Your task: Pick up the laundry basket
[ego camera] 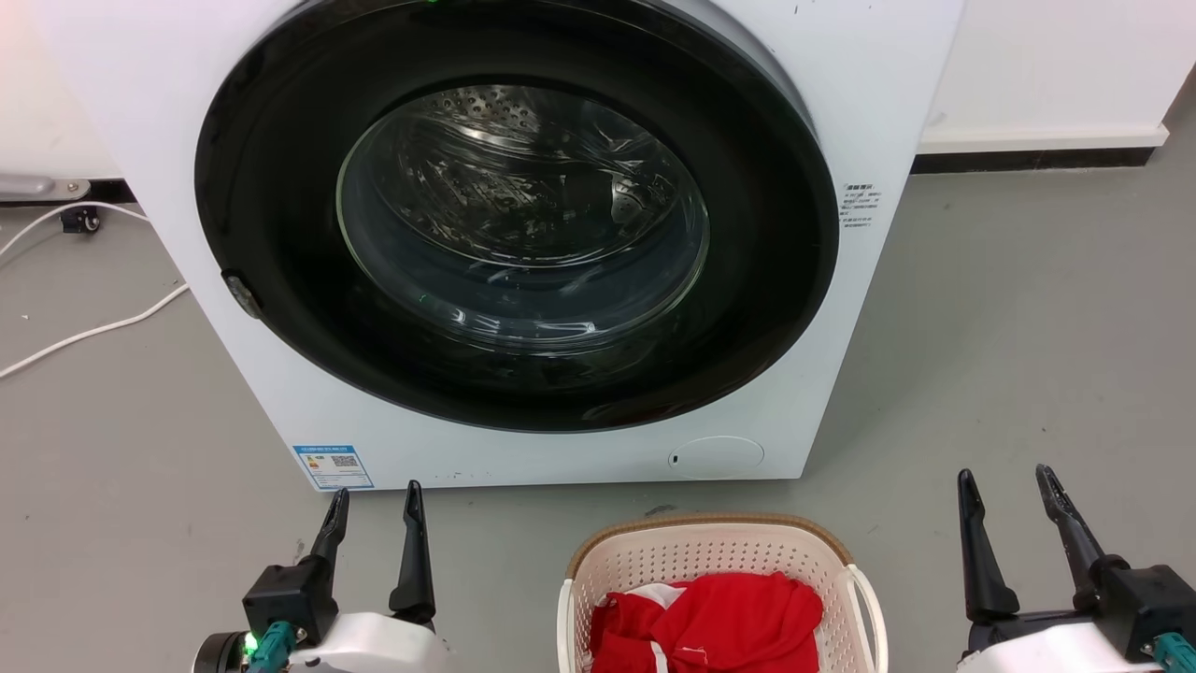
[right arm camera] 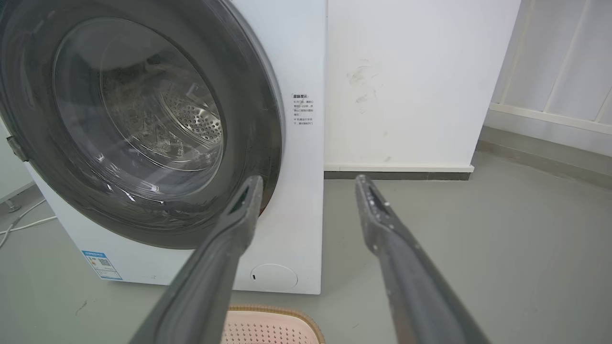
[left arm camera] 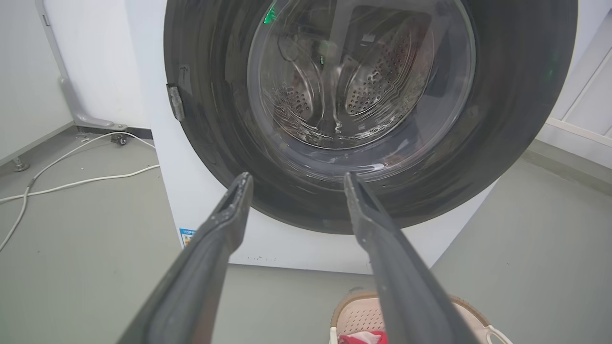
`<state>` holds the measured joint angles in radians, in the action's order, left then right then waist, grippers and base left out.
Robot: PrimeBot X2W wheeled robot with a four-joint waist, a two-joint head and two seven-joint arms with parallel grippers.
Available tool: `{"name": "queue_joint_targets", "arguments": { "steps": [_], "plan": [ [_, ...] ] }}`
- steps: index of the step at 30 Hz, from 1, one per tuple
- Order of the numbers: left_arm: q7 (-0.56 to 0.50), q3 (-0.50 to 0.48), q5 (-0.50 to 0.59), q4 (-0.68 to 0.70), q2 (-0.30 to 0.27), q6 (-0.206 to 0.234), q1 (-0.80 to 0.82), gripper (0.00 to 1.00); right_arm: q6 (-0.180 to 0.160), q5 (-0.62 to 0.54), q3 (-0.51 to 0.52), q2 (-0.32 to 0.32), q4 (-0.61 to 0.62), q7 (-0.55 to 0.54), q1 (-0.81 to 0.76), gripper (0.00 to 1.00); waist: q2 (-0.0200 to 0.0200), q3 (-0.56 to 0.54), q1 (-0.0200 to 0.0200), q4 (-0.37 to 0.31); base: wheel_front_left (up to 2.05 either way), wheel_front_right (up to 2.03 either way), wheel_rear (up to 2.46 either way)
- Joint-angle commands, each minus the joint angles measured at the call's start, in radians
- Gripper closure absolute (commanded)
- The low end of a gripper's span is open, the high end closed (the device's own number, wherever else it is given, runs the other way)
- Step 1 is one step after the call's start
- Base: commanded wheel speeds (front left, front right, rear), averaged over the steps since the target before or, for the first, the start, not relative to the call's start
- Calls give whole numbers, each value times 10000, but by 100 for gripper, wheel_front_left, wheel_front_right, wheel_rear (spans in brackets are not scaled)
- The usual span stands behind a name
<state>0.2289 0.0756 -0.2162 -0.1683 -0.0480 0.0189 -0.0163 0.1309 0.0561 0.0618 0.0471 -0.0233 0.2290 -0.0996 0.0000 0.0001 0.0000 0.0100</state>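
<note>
We see the laundry basket (ego camera: 654, 561) standing on the grey floor (ego camera: 1028, 327) just in front of the white washing machine (ego camera: 280, 411). It sits at the bottom middle of our head view, between our two claws and touched by neither. Its brown rim faces up, a red garment (ego camera: 719, 612) lies bunched inside it, and a white loop handle shows on its right side. Our left claw (ego camera: 377, 490) hangs to the basket's left, its two dark fingers spread apart with nothing between them. In the left wrist view they point at the lower part of the machine's round dark door (ego camera: 280, 187), which is closed, and the basket's edge shows low beside the right-hand finger. Our right claw (ego camera: 1004, 472) is to the basket's right, likewise spread wide and holding nothing, over bare floor. A white cable (ego camera: 93, 329) trails across the floor left of the machine.
</note>
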Motion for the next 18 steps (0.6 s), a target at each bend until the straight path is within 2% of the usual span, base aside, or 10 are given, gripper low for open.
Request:
{"name": "queue_joint_targets", "arguments": {
  "steps": [1, 18],
  "plan": [
    [88, 13, 228, 18, -32, 65, -76, 0, -3, -224, 32, 49, 111, 90, -101, 0, 0, -5, 0, 5, 0, 0, 0],
    [385, 80, 1294, 33, -36, 193, -214, 0, -3, -1099, 48, 53, 249, 368, -264, 0, 0, -31, 0, 28, 0, 0, 0]
  ]
}}
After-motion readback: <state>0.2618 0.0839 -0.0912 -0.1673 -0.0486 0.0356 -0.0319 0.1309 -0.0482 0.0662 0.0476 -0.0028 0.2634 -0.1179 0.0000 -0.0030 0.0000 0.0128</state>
